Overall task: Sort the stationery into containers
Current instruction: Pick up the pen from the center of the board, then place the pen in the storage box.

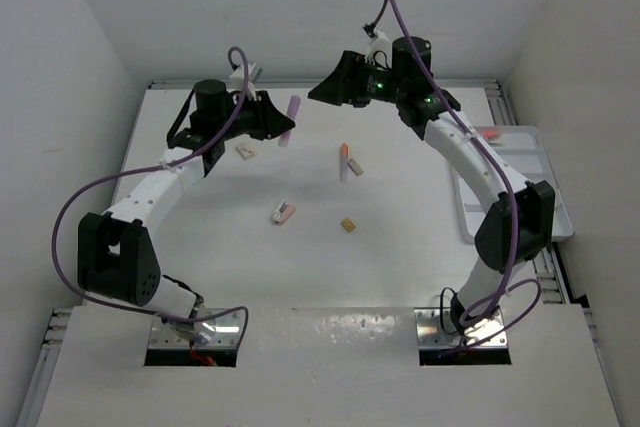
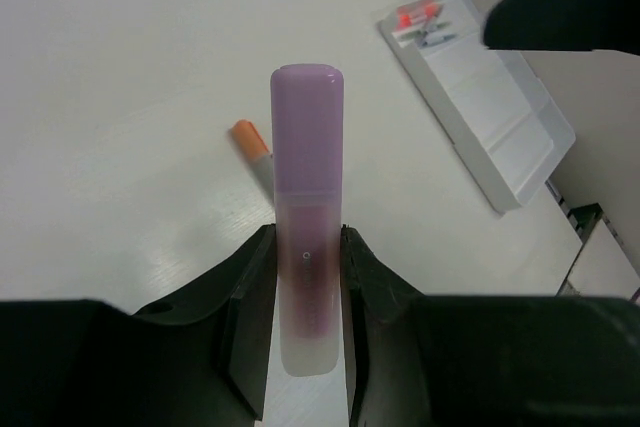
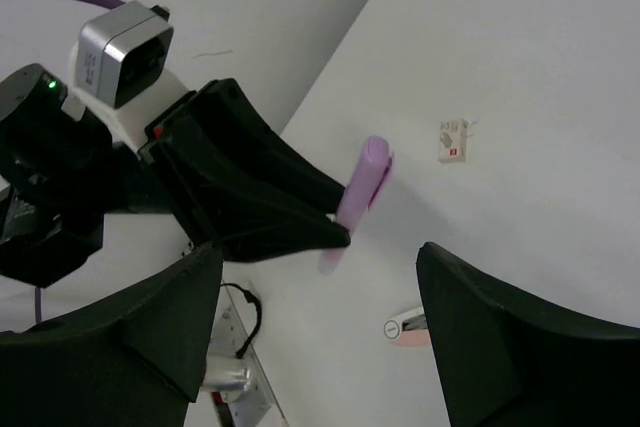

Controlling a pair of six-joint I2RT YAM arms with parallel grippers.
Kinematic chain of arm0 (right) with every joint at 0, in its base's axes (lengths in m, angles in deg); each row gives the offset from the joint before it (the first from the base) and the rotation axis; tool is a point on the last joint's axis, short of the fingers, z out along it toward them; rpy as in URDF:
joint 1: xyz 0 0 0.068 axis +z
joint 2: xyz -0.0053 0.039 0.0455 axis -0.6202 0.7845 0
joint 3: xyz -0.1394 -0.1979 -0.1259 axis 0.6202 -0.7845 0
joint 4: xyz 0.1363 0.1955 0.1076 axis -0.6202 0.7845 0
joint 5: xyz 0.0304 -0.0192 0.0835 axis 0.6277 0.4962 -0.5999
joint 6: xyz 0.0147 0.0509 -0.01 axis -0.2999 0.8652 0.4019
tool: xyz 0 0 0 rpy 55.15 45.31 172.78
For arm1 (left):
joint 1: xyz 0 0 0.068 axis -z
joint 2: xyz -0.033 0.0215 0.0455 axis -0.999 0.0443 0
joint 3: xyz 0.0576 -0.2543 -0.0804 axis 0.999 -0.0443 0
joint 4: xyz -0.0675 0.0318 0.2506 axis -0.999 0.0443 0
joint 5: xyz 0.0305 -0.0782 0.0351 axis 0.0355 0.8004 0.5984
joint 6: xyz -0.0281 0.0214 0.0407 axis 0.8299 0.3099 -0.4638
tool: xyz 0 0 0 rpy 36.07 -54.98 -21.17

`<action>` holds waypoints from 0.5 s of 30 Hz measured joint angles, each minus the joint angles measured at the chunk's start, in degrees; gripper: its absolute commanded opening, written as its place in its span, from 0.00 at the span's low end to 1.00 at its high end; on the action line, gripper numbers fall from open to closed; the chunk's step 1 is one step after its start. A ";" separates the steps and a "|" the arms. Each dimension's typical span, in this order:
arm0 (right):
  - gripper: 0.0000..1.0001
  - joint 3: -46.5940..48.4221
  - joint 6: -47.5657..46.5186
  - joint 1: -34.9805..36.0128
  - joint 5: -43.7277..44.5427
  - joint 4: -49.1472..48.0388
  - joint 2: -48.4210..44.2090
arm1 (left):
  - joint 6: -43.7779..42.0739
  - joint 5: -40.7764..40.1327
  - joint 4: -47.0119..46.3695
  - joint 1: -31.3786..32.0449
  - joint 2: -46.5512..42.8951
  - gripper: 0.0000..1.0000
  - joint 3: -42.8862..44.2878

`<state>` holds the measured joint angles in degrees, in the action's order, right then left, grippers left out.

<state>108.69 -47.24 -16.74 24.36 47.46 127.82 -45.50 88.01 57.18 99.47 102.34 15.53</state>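
Note:
My left gripper [image 1: 280,121] is shut on a purple-grey pen [image 1: 291,119] and holds it above the far left of the table. In the left wrist view the pen [image 2: 308,177] stands between the fingers [image 2: 256,277], cap pointing away. My right gripper [image 1: 320,94] is open and empty, raised just to the right of the pen. In the right wrist view the pen [image 3: 360,185] sticks out of the left gripper [image 3: 300,232], beyond my open right gripper [image 3: 320,252]. The white divided tray [image 1: 545,197] lies at the right edge with an orange-red item [image 1: 489,134] in it.
On the table lie a tan block [image 1: 245,150], an orange-red pen [image 1: 344,159] beside a small block [image 1: 355,168], a pink item [image 1: 283,213] and another tan block [image 1: 347,224]. The left wrist view shows the orange pen [image 2: 250,142] and the tray [image 2: 500,147].

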 measured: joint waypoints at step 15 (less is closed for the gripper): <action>0.71 0.26 0.02 2.95 8.44 1.99 3.48 | 1.20 -1.49 -0.61 6.10 -0.68 0.00 2.05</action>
<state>108.96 -47.22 -13.79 32.80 49.45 131.30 -44.30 86.53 56.57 105.57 101.66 17.59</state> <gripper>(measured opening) 0.724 0.329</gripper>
